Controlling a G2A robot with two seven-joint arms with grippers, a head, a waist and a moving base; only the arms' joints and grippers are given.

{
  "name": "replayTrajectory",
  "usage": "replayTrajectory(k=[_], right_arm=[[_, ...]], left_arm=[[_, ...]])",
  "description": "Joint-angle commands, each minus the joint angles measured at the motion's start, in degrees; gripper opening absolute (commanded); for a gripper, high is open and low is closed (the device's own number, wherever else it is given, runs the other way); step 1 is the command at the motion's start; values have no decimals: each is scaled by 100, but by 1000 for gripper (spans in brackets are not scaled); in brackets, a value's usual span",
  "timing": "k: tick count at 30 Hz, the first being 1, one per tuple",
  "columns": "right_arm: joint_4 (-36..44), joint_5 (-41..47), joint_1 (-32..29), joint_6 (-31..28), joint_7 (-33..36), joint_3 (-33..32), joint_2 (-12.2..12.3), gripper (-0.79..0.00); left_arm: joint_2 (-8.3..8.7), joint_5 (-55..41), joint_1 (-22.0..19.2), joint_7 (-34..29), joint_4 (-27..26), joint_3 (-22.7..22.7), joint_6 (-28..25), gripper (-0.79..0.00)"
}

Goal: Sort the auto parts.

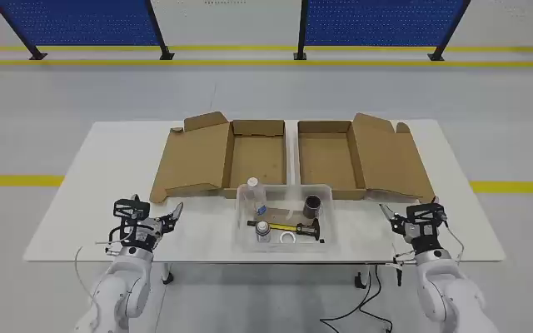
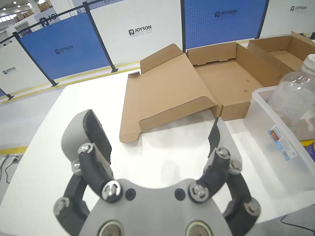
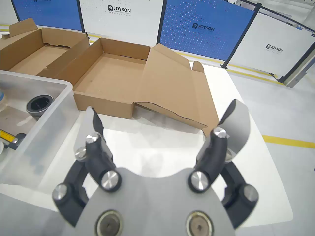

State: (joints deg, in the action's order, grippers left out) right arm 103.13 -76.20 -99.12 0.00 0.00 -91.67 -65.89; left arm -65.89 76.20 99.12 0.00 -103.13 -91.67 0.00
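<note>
A clear plastic bin [image 1: 326,193] stands at the table's front middle. It holds a clear bottle [image 1: 256,196], a dark cylindrical sleeve [image 1: 313,205], a yellow and black tool [image 1: 291,226], a white ring [image 1: 288,239] and a small capped bottle [image 1: 263,229]. My left gripper [image 1: 147,215] hovers open over bare table left of the bin, nothing between its fingers. My right gripper [image 1: 410,211] stands open right of the bin [image 3: 49,114], also empty. The sleeve [image 3: 39,103] sits toward the bin's far right corner in the right wrist view; the bottle [image 2: 292,94] leans inside the bin [image 2: 273,133] in the left wrist view.
Two open cardboard boxes lie behind the bin, both empty: the left box [image 1: 258,158] with its lid [image 1: 196,158] folded out to the left, the right box [image 1: 326,158] with its lid [image 1: 390,158] out to the right. Blue and white fence panels stand beyond the table.
</note>
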Motion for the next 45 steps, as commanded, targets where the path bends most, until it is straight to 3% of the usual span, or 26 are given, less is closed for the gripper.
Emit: replayTrajectory(k=[1, 10, 17, 28, 36, 45], right_arm=[[0, 0, 0, 0, 0, 0, 0, 0], [0, 0, 0, 0, 0, 0, 0, 0], [0, 0, 0, 0, 0, 0, 0, 0], [0, 0, 0, 0, 0, 0, 0, 0], [0, 0, 0, 0, 0, 0, 0, 0], [0, 0, 0, 0, 0, 0, 0, 0]], left_arm=[[0, 0, 0, 0, 0, 0, 0, 0], [-10, -22, -86, -13, 36, 19, -10, 0], [-19, -150, -707, -139, 148, 253, -659, 0], [-119, -504, -1738, -731, 241, 1436, -1797, 0], [-241, -402, -2167, -905, 615, 2260, -1750, 0], [-350, -330, -2578, -873, 1220, 2688, -1578, 0]])
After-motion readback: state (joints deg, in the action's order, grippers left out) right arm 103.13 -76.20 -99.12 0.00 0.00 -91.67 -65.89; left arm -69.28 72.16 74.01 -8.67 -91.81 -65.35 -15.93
